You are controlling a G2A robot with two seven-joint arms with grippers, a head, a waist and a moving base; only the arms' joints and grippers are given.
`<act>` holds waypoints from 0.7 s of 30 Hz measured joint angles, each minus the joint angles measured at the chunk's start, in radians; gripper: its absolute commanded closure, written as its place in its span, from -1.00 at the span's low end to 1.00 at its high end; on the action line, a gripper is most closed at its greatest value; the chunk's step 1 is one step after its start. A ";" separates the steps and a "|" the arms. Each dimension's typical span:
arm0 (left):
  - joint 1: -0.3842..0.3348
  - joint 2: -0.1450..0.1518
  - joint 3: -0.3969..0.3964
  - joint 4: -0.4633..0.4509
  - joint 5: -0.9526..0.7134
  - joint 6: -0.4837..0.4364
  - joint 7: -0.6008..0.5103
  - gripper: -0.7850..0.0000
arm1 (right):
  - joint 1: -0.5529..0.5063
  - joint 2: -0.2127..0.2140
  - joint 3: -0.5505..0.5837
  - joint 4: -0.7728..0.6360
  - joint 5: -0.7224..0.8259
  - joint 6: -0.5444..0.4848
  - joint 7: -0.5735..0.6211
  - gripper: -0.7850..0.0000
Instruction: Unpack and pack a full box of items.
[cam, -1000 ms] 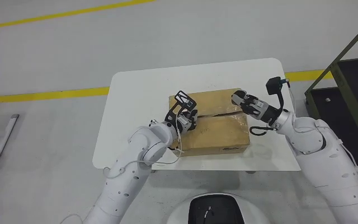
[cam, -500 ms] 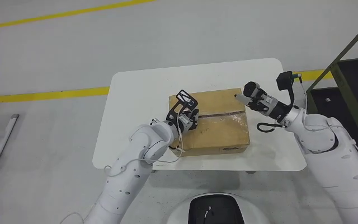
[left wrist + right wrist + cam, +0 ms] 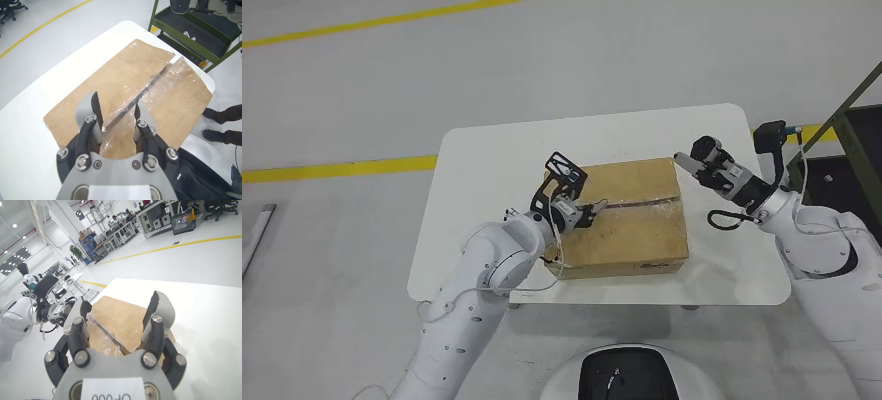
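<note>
A brown cardboard box (image 3: 632,225) lies shut on the white table (image 3: 482,190). Clear tape runs along its middle seam (image 3: 140,94), where a dark slit shows between the two top flaps. My left gripper (image 3: 590,208) hovers open just above the seam at the box's left end, one finger on each side of the slit (image 3: 117,108). My right gripper (image 3: 684,160) is open beside the box's far right corner, slightly above it. In the right wrist view the right gripper (image 3: 121,308) faces along the box (image 3: 117,317) toward the left gripper (image 3: 56,311).
A green metal cart (image 3: 842,150) stands off the table's right side, also seen in the left wrist view (image 3: 189,37). Bare table surface surrounds the box, widest on the left (image 3: 28,121).
My right gripper has drawn back from the top of the box's right end to beyond its far right corner. My left gripper shifted slightly toward the box's left edge.
</note>
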 measured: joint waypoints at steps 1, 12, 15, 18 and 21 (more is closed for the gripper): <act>0.015 0.004 -0.021 -0.021 0.009 0.007 0.000 -1.00 | 0.002 -0.002 -0.010 -0.002 -0.009 0.014 -0.012 1.00; 0.237 0.048 -0.253 -0.207 0.216 0.121 0.046 -1.00 | 0.005 -0.022 -0.167 -0.096 -0.280 0.184 -0.133 1.00; 0.312 0.056 -0.315 -0.245 0.240 0.146 0.048 -1.00 | -0.006 -0.030 -0.222 -0.121 -0.338 0.218 -0.157 1.00; 0.375 0.062 -0.362 -0.282 0.259 0.153 0.048 -1.00 | -0.012 -0.036 -0.260 -0.123 -0.378 0.252 -0.169 1.00; 0.407 0.065 -0.384 -0.303 0.270 0.145 0.044 -1.00 | -0.011 -0.037 -0.264 -0.121 -0.380 0.257 -0.169 1.00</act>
